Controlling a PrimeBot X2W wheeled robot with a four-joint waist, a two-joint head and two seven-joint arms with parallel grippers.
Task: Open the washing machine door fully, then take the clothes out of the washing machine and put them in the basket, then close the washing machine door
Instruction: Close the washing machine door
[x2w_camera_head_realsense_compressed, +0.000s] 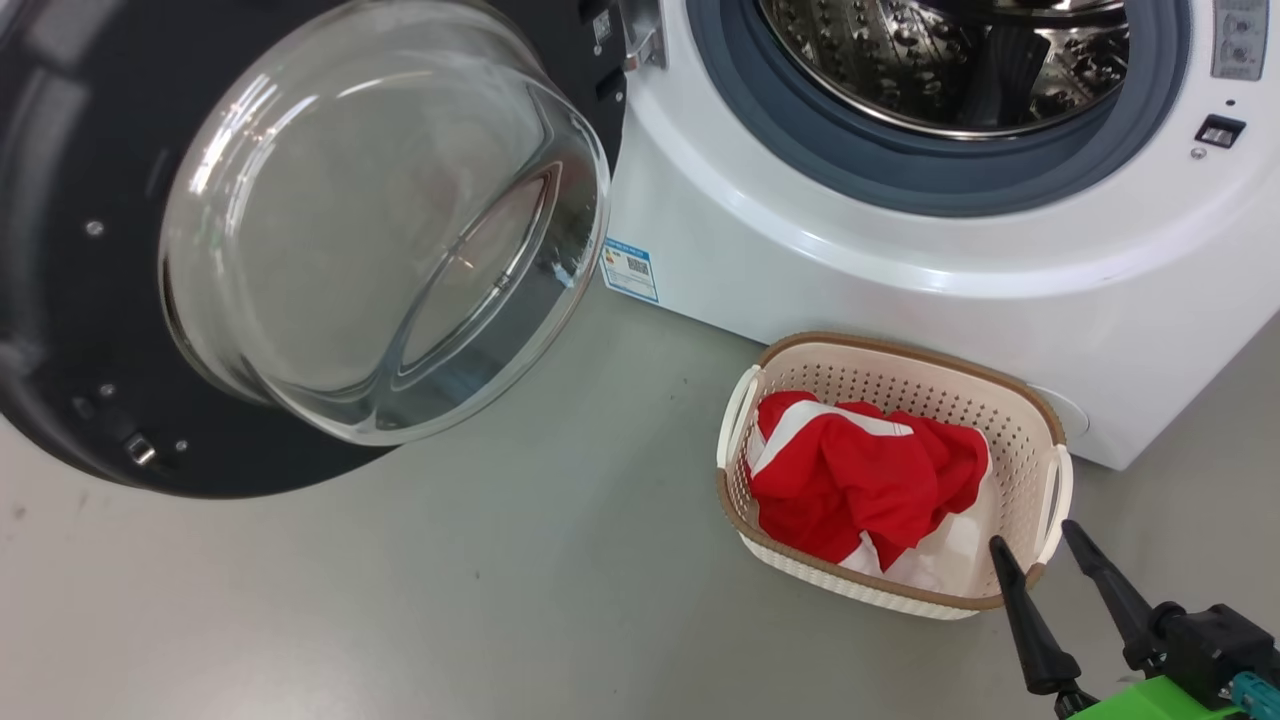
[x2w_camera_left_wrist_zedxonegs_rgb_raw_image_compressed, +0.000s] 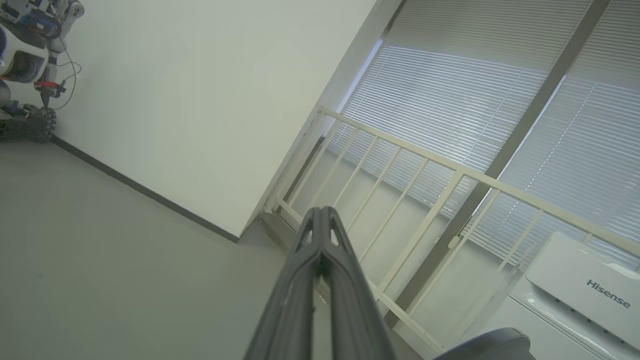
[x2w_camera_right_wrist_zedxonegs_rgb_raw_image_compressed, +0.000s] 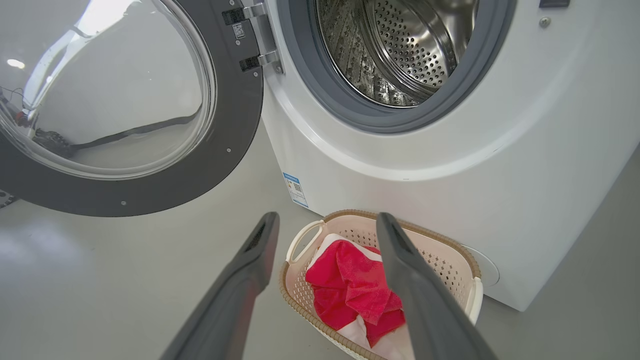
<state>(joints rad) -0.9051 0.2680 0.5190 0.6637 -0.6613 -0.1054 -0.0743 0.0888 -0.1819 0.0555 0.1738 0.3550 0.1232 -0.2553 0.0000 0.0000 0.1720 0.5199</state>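
The washing machine (x2w_camera_head_realsense_compressed: 900, 270) (x2w_camera_right_wrist_zedxonegs_rgb_raw_image_compressed: 400, 165) stands white with its steel drum (x2w_camera_head_realsense_compressed: 950, 60) (x2w_camera_right_wrist_zedxonegs_rgb_raw_image_compressed: 395, 50) showing nothing inside. Its door (x2w_camera_head_realsense_compressed: 300, 230) (x2w_camera_right_wrist_zedxonegs_rgb_raw_image_compressed: 130, 105) hangs swung wide to the left, glass bowl facing out. The cream basket (x2w_camera_head_realsense_compressed: 1010, 400) (x2w_camera_right_wrist_zedxonegs_rgb_raw_image_compressed: 445, 255) sits on the floor against the machine's front, holding the red and white clothes (x2w_camera_head_realsense_compressed: 860, 480) (x2w_camera_right_wrist_zedxonegs_rgb_raw_image_compressed: 355, 295). My right gripper (x2w_camera_head_realsense_compressed: 1035, 540) (x2w_camera_right_wrist_zedxonegs_rgb_raw_image_compressed: 327, 225) is open, empty, just in front of the basket's near right corner. My left gripper (x2w_camera_left_wrist_zedxonegs_rgb_raw_image_compressed: 321, 212) is shut on nothing, pointing at a room corner.
Grey floor (x2w_camera_head_realsense_compressed: 500, 580) spreads left of the basket under the open door. In the left wrist view a cream railing (x2w_camera_left_wrist_zedxonegs_rgb_raw_image_compressed: 450, 170) runs before window blinds, a white Hisense unit (x2w_camera_left_wrist_zedxonegs_rgb_raw_image_compressed: 585, 285) sits at lower right, and another robot (x2w_camera_left_wrist_zedxonegs_rgb_raw_image_compressed: 30, 60) stands by the wall.
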